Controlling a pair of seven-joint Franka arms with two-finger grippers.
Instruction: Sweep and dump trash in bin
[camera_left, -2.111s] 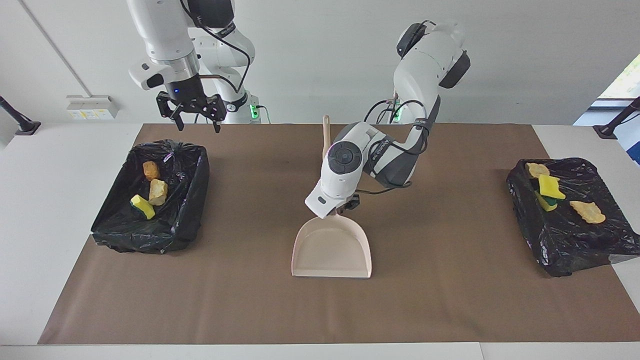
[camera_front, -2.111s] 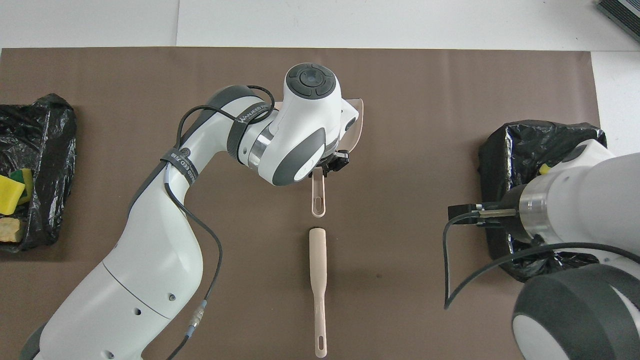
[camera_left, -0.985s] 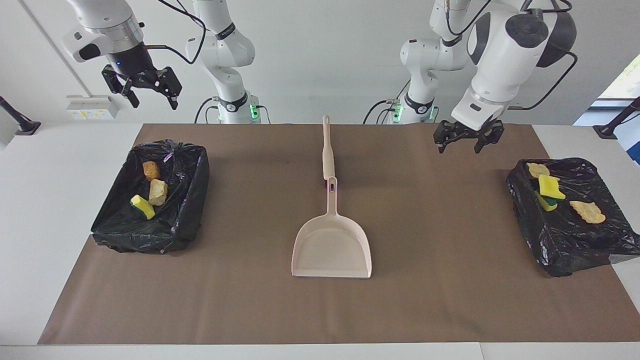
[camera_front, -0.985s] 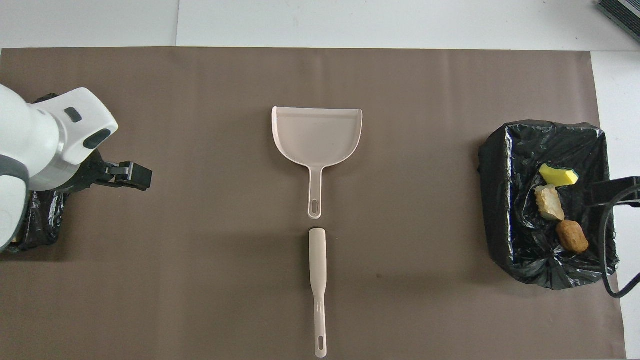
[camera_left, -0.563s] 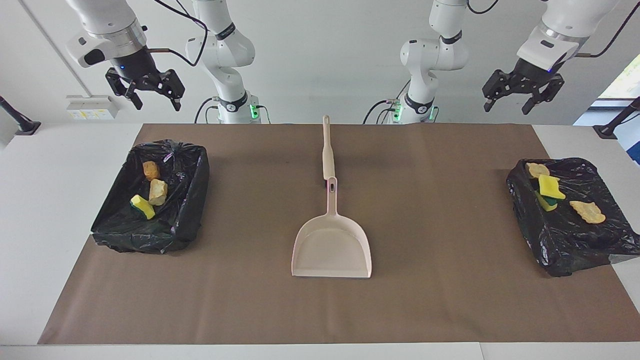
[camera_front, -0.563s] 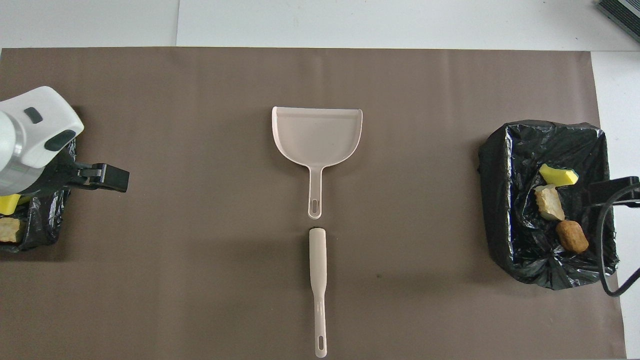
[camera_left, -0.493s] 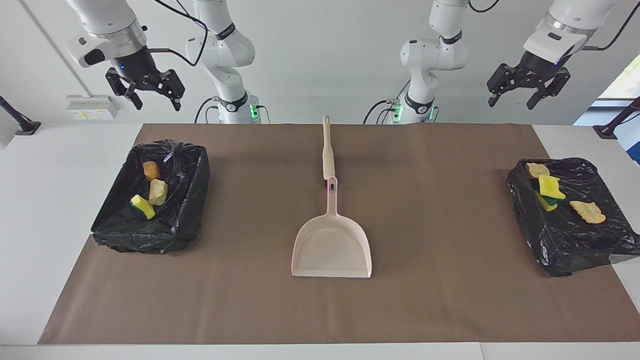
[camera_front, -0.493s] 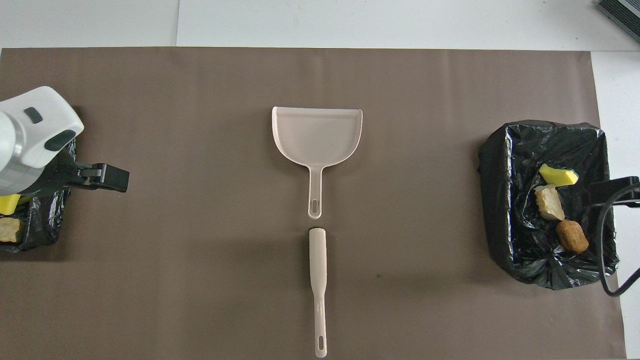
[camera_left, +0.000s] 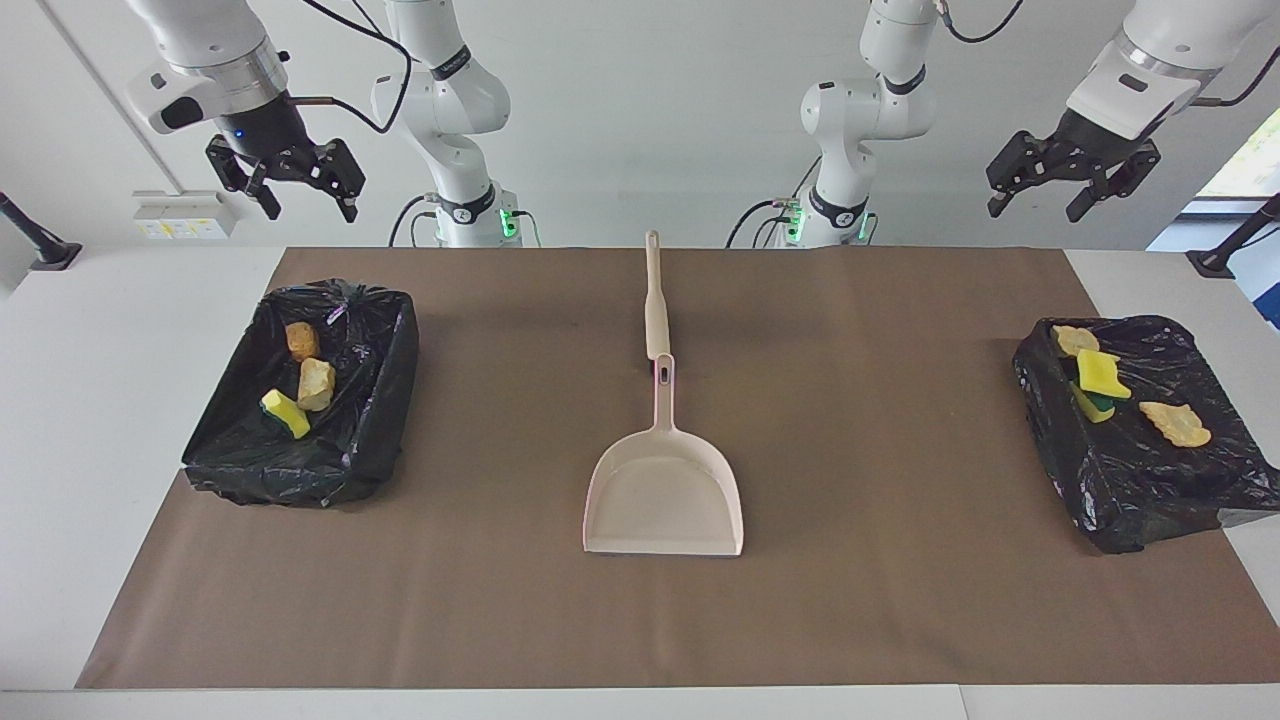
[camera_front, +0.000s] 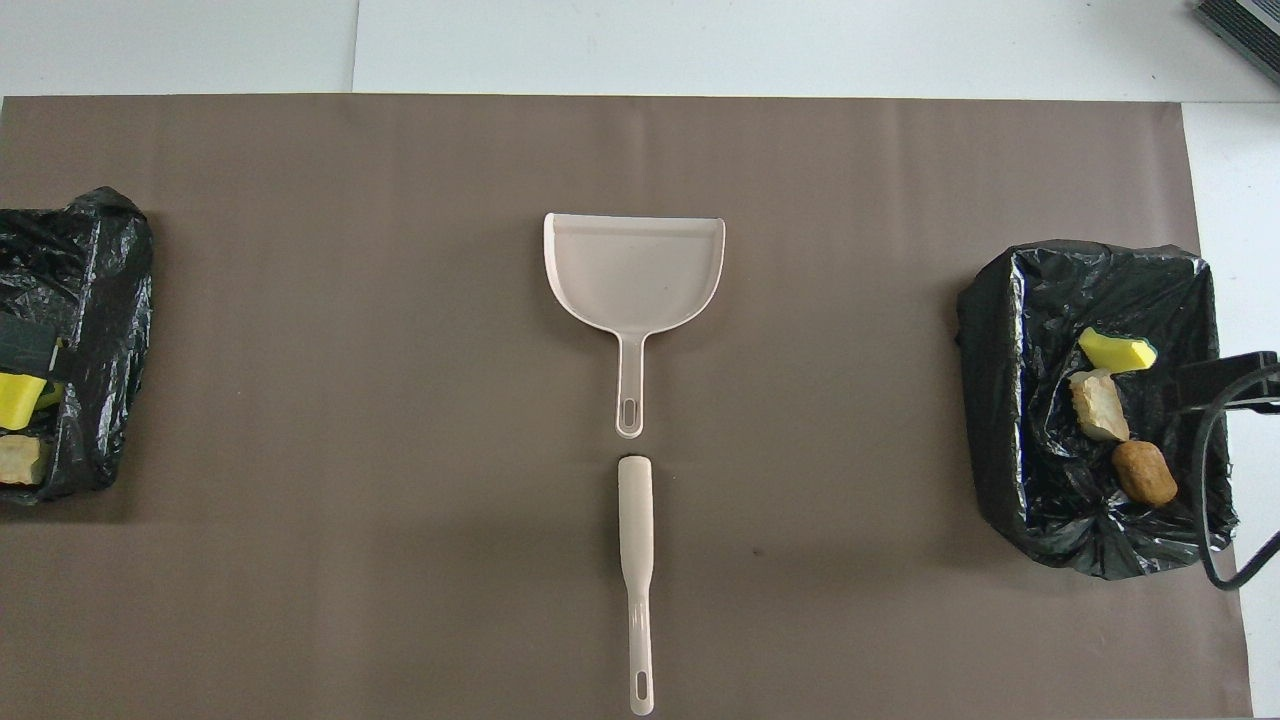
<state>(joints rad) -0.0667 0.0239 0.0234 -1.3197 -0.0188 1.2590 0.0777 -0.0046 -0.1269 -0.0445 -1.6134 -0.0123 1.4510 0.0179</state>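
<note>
On the table: a brown mat (camera_left: 900, 600) covers most of the top.
Middle of the mat: a pink dustpan (camera_left: 664, 500) lies flat, its wide mouth toward the mat's edge farthest from the robots.
Dustpan handle: it points toward the robots.
Brush (camera_left: 655, 300): it lies in line with the dustpan handle, nearer to the robots; their ends almost meet.
Bin at the right arm's end (camera_left: 385, 330): a box with a black bag in it, close to the mat's end edge.
Trash in that bin: three bits, a yellow sponge (camera_left: 285, 413), a tan lump (camera_left: 316, 384) and a brown lump (camera_left: 301, 341).
Same bits from overhead: yellow sponge (camera_front: 1116, 350), tan lump (camera_front: 1098, 404), brown lump (camera_front: 1145, 472).
Bin at the left arm's end (camera_left: 1150, 490): another box with a black bag, at the other end edge of the mat.
Trash in that bin: four bits, a yellow sponge (camera_left: 1102, 373) on top of a green-backed one (camera_left: 1092, 405), a pale lump (camera_left: 1075, 339) and a flat tan lump (camera_left: 1176, 424).
Mat itself: no trash lies on it; all seven bits are in the two bins.
Left gripper (camera_left: 1071, 188): it hangs high up, over the table edge by its own end; jaws spread wide, nothing in them.
Right gripper (camera_left: 297, 192): it hangs high up, over the table edge by its own end; jaws spread wide, nothing in them.
Arms: both wait.
</note>
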